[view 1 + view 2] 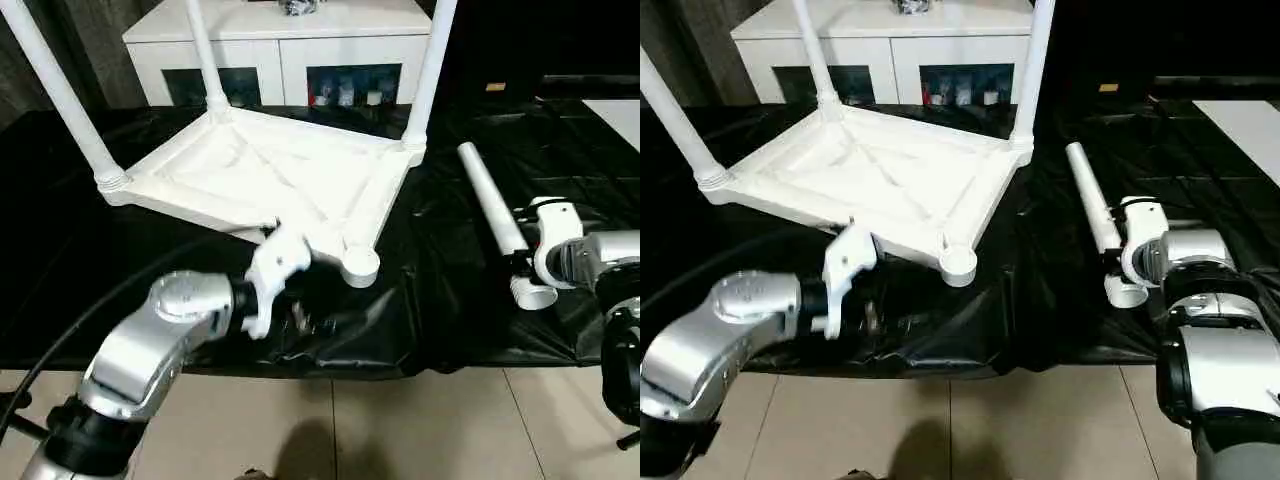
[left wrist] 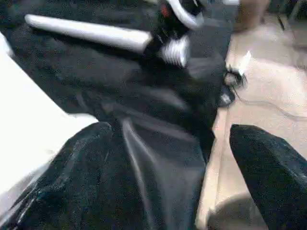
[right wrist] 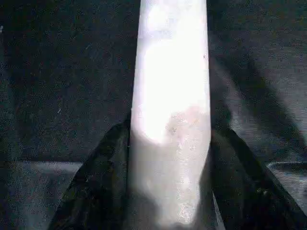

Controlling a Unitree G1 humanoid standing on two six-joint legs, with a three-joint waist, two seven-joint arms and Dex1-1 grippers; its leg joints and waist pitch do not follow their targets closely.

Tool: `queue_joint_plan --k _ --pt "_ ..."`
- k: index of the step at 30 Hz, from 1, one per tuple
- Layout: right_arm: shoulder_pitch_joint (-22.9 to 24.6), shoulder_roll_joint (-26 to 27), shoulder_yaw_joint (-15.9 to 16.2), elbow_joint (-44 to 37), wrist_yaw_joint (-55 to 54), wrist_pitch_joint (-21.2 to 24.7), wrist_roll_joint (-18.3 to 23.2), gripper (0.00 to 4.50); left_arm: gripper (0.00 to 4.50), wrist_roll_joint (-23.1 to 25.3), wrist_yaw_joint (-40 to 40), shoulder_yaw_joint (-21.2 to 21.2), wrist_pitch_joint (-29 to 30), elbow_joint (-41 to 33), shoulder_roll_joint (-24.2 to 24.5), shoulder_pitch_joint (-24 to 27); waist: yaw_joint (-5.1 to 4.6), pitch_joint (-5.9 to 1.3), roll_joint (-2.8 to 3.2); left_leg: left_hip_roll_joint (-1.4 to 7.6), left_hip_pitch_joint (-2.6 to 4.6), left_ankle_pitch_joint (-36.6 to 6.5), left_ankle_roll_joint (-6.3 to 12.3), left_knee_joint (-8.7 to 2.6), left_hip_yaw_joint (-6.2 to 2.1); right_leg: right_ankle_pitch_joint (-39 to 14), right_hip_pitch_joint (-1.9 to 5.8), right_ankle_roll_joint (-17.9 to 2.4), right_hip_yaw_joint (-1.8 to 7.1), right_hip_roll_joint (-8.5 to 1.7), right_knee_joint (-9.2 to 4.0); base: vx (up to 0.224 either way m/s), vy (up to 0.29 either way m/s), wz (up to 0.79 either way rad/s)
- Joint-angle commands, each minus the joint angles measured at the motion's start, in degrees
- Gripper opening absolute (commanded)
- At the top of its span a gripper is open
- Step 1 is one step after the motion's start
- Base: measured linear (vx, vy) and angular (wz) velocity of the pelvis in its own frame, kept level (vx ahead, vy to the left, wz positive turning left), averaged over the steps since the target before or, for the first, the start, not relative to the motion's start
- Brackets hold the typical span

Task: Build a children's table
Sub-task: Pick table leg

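Observation:
The white table top (image 1: 270, 175) lies upside down on the black cover, ribbed underside up. Three white legs (image 1: 430, 70) stand in its corner sockets. The near corner socket (image 1: 360, 265) is empty. The fourth leg (image 1: 490, 205) lies flat on the cover to the right. My right gripper (image 3: 170, 139) is shut on that leg's thick near end, a black finger on each side. My left gripper (image 2: 168, 143) is open just in front of the top's near edge, low over the cover, with nothing between its fingers (image 2: 268, 172).
The black-covered table (image 1: 450, 300) ends close to me, with beige tiled floor (image 1: 400, 420) below its front edge. A white cabinet with glass doors (image 1: 290, 50) stands behind the table. A black cable (image 1: 90, 310) runs along my left forearm.

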Motion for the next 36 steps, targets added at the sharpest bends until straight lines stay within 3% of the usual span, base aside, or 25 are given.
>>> queue_joint_plan --k 1,2,3,4,6,7,9,10,11,12,13,14,15,16,19,20,22,25,30,35,36 --pt "0.4 -0.1 -2.6 -0.7 -1.9 -1.2 2.0 2.01 4.5 -0.1 2.9 2.0 -0.1 1.9 -0.9 -1.1 -0.17 -3.86 -0.79 0.96 1.21 -16.4 -0.97 -3.4 -0.09 -15.6 2.2 -14.2 1.13 -2.13 -4.55 0.0 0.0 0.0" --pt "0.8 0.0 -4.0 -1.9 -2.9 -2.0 3.1 1.97 4.5 -0.2 5.4 3.7 -0.5 3.4 -2.4 -1.9 -0.24 -3.85 -0.63 0.81 1.21 -16.8 -0.84 -3.32 -0.02 -16.1 2.22 -13.7 1.14 -2.14 -4.74 0.0 0.0 0.0" --pt "2.1 0.5 -6.6 -5.8 -4.4 -6.3 4.9 1.93 4.5 -1.0 8.7 6.5 -1.7 5.4 -4.8 -3.1 -0.14 -4.1 -0.22 0.78 1.26 -16.3 -0.81 -3.22 -0.22 -15.5 2.35 -13.7 1.07 -2.23 -4.51 0.0 0.0 0.0" --pt "2.3 0.5 -6.9 -6.3 -4.6 -6.9 5.1 1.9 4.5 -1.0 9.0 6.8 -1.9 5.7 -5.1 -3.2 -0.16 -3.95 -0.5 0.75 1.05 -16.0 -0.49 -3.31 0.0 -15.1 2.34 -13.1 1.18 -2.24 -4.95 0.0 0.0 0.0" --pt "4.1 1.6 -11.5 -12.5 -7.5 -14.8 7.8 1.89 4.5 -1.9 12.9 10.4 -4.1 8.0 -8.1 -5.1 -0.1 -4.29 -0.65 0.64 0.87 -13.9 0.36 -3.11 -0.1 -13.3 2.56 -12.7 1.13 -2.25 -4.69 0.0 0.0 0.0" --pt "4.1 1.6 -11.5 -12.5 -7.5 -14.8 7.8 1.89 4.5 -1.9 12.9 10.4 -4.1 8.0 -8.1 -5.1 -0.1 -4.29 -0.65 0.64 0.87 -13.9 0.36 -3.11 -0.1 -13.3 2.56 -12.7 1.13 -2.25 -4.69 0.0 0.0 0.0" --pt "5.7 3.8 -14.7 -20.3 -5.2 -18.7 11.2 1.89 4.5 -3.0 15.1 12.9 -4.9 9.5 -10.1 -7.1 -0.17 -4.37 -0.19 0.6 0.76 -12.6 1.44 -2.99 -0.07 -12.3 2.61 -12.9 0.99 -2.19 -4.6 0.0 0.0 0.0" --pt "8.4 7.2 -15.9 -32.1 3.4 -20.6 16.9 1.89 4.5 -5.3 17.5 15.7 -3.7 10.9 -12.5 -10.1 -0.26 -4.53 -0.09 0.49 0.62 -12.0 2.1 -2.89 -0.13 -11.1 2.93 -12.9 0.97 -2.11 -4.29 0.0 0.0 0.0" --pt "9.7 8.6 -15.7 -37.4 7.3 -20.2 19.5 1.89 4.5 -6.7 18.4 16.9 -2.4 11.6 -13.6 -11.6 0.04 -4.65 -0.06 0.64 0.73 -11.6 3.8 -2.82 -0.05 -8.9 2.93 -12.5 1.04 -2.14 -4.36 0.0 0.0 0.0" --pt "10.9 9.5 -15.1 -41.8 10.4 -18.1 21.7 1.89 4.5 -7.9 19.0 17.7 -1.1 12.3 -14.4 -12.9 -0.24 -4.65 -0.39 0.52 0.27 -10.2 4.72 -2.91 -0.14 -7.0 3.39 -12.6 0.96 -1.98 -4.14 0.0 0.0 0.0" --pt "12.4 10.4 -14.1 -46.5 14.1 -15.3 25.0 1.89 4.5 -9.2 19.3 18.5 0.1 13.2 -15.4 -14.4 -0.13 -4.78 0.01 0.57 0.18 -7.7 6.01 -2.88 -0.36 -4.5 3.4 -13.5 0.79 -1.97 -3.82 0.0 0.0 0.0" --pt "14.0 10.9 -12.8 -50.4 17.2 -13.2 27.5 1.89 4.5 -10.4 19.5 19.0 1.1 14.0 -16.2 -15.8 0.08 -4.83 0.09 0.75 0.54 -7.9 7.01 -2.73 -0.38 -4.2 3.16 -14.7 0.8 -1.97 -3.8 0.0 0.0 0.0" --pt "14.0 10.9 -12.8 -50.4 17.2 -13.2 27.5 1.89 4.5 -10.4 19.5 19.0 1.1 14.0 -16.2 -15.8 0.35 -4.76 0.16 0.89 0.58 -8.1 7.08 -2.81 -0.42 -5.3 3.06 -15.2 0.81 -2.04 -3.91 0.0 0.0 0.0" --pt "15.6 11.3 -11.5 -54.0 20.1 -11.2 30.1 1.89 4.5 -11.8 19.3 19.5 1.9 15.0 -16.9 -17.4 0.26 -4.65 0.17 0.72 0.52 -8.3 7.04 -2.85 -0.32 -5.9 3.07 -15.4 0.81 -1.89 -4.04 0.0 0.0 0.0" --pt "18.4 11.7 -9.1 -58.5 23.2 -9.5 33.8 1.89 4.5 -15.3 18.3 20.7 3.5 16.5 -18.5 -20.2 0.88 -4.56 0.28 0.83 1.08 -10.4 5.4 -2.97 -0.17 -10.1 2.6 -14.8 0.96 -2.0 -4.69 0.0 0.0 0.0" --pt "21.2 12.3 -6.4 -62.1 25.0 -8.5 35.2 1.89 4.5 -19.6 18.2 22.5 5.2 17.8 -20.3 -23.3 1.03 -4.59 0.31 0.97 1.24 -10.8 4.82 -3.1 -0.22 -11.0 2.48 -14.7 0.98 -2.06 -4.83 0.0 0.0 0.0" --pt "23.5 12.8 -4.2 -65.4 26.5 -7.1 35.4 1.89 4.5 -22.3 18.6 24.1 6.4 18.6 -21.6 -25.5 1.56 -4.89 0.48 1.21 1.18 -9.6 4.26 -3.16 -0.46 -9.6 2.51 -14.7 0.99 -2.22 -4.48 0.0 0.0 0.0" --pt "25.4 12.8 -2.2 -68.2 27.9 -5.7 34.8 1.89 4.5 -23.8 18.9 25.0 7.3 19.2 -22.3 -26.8 1.9 -4.6 0.15 1.12 0.72 -9.8 4.15 -3.33 -0.55 -9.7 2.7 -13.9 1.0 -2.38 -4.49 0.0 0.0 0.0" --pt "28.1 11.7 3.0 -71.9 29.7 -4.7 34.5 1.89 4.5 -22.6 19.7 24.2 8.0 21.6 -22.0 -27.4 1.99 -4.53 0.18 0.99 0.61 -9.7 3.62 -3.38 -0.57 -13.1 2.62 -11.1 1.1 -2.53 -5.03 0.0 0.0 0.0" --pt "28.3 11.9 3.4 -72.6 29.5 -4.4 34.0 1.89 4.5 -23.2 20.6 24.3 8.6 22.0 -22.0 -27.4 1.9 -4.55 0.14 1.04 0.5 -9.8 3.25 -3.48 -0.67 -12.7 2.67 -11.3 1.04 -2.58 -4.97 0.0 0.0 0.0" --pt "28.2 11.9 3.4 -72.6 29.4 -4.5 33.8 1.89 4.5 -23.2 21.3 24.5 8.6 22.2 -22.0 -27.4 1.83 -4.55 -0.11 1.01 0.39 -9.6 3.26 -3.47 -0.66 -12.5 2.74 -11.2 1.04 -2.58 -4.94 0.0 0.0 0.0"
